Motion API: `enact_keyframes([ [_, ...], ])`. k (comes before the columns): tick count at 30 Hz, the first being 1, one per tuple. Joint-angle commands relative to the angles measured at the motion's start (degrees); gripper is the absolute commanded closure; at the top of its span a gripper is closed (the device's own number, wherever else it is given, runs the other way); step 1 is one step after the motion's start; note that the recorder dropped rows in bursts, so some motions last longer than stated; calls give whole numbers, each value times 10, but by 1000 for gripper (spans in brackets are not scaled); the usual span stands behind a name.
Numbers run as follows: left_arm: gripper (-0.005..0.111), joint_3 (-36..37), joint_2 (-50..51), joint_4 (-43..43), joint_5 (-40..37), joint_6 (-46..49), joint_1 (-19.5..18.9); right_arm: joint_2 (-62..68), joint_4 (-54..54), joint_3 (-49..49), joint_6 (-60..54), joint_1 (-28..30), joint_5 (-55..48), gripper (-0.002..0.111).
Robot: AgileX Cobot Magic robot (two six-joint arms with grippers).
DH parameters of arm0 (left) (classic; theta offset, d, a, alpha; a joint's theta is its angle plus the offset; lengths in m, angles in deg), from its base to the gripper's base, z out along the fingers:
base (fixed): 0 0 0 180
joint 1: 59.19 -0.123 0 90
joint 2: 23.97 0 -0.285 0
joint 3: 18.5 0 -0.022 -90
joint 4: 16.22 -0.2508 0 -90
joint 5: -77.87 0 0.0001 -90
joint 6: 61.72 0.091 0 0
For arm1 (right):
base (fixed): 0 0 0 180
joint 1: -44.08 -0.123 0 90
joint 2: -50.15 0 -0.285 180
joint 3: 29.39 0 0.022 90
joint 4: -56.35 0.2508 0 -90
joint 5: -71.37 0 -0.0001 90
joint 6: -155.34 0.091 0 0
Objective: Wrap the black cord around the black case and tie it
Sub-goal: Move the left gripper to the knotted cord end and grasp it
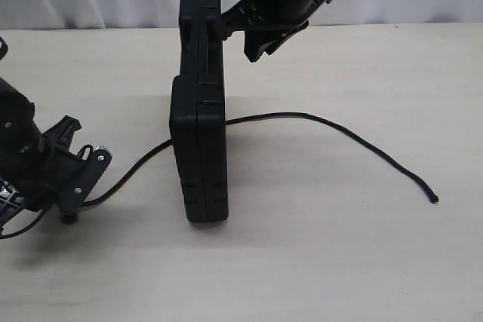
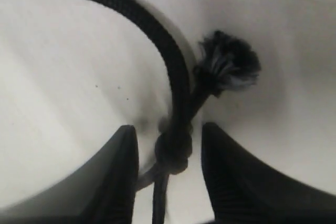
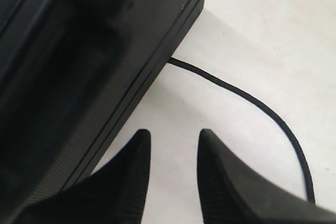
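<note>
On the pale tabletop [image 1: 339,262] the black case [image 1: 200,133] stands on a narrow edge rather than lying flat. That leaves its broad sides free for a wrap.

At the far end of the case is the right gripper [image 3: 174,135]. Its jaws are apart with only bare surface between them, one finger close by the case's side, probably to steady it upright.

The black cord [image 1: 317,116] seems to run under the case, coming out on both sides, so the case's weight likely pins its middle. To the case's right it curves loosely away to a free end [image 1: 433,199], well apart from anything.

To the case's left it leads to the left gripper [image 2: 169,129], whose jaws are spread on either side of the cord's small knot [image 2: 173,150] with gaps showing, not yet pinching. The knot would give a grip that won't slip. Just past it lies the frayed tuft [image 2: 228,66].
</note>
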Motion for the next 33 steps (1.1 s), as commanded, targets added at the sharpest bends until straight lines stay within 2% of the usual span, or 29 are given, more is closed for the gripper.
enact_keyframes([
  [1, 69, 5, 5, -5, -10, -5, -27, -5, -5, -1, -8, 2, -1, 78],
  [4, 74, 5, 7, 3, 8, -5, -35, -5, -4, -1, -8, 2, -1, 78],
  [9, 107, -2, 7, 30, 65, -101, -35, -5, -4, -1, -12, 2, -1, 78],
  [14, 107, -48, 7, 113, 52, -217, -35, -5, -4, -1, -12, 2, -1, 78],
  [18, 107, -101, 7, 125, 51, -471, -36, -5, -4, -1, -12, 2, -1, 78],
  [21, 107, -137, 9, 181, 42, -604, -46, -5, -4, -1, -12, 2, -1, 78],
  [26, 105, -163, 9, 296, -2, -635, -59, -5, -4, -1, -12, 2, -1, 78],
  [29, 95, -162, 9, 317, -11, -667, -60, -5, -4, -1, -12, 2, -1, 78],
  [33, 72, -162, 9, 319, 1, -813, -82, -5, -4, -1, -12, 2, -1, 78],
])
